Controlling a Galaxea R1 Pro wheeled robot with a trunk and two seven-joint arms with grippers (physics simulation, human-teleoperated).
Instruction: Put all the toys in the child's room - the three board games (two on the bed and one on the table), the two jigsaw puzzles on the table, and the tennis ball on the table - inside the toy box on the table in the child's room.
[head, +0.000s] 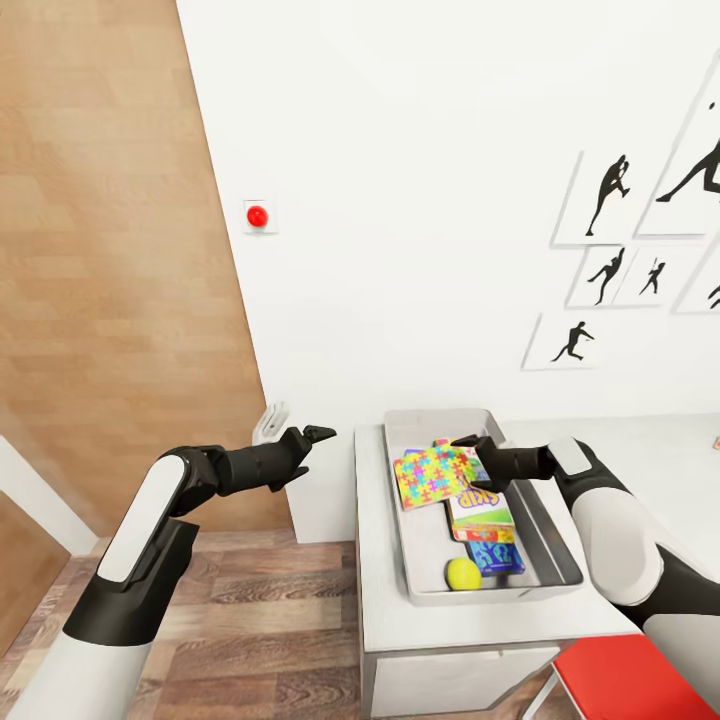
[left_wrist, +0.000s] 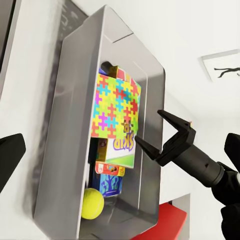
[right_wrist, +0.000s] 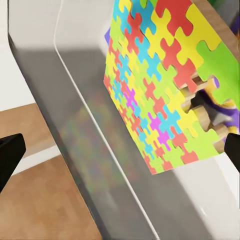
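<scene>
Puzzle (head: 432, 474) sits in the toy box (head: 560, 560); right tool (head: 470, 446) hangs spread open, should lift straight up, while left tool (head: 318, 434) idles open

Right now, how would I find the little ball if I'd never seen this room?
Find the pale table against the white wall, then the grey toy box on it. Inside, at the end nearest the robot, sits the tennis ball beside a blue game box. It is the one round, plain yellow-green thing there; everything else is flat and printed.
</scene>
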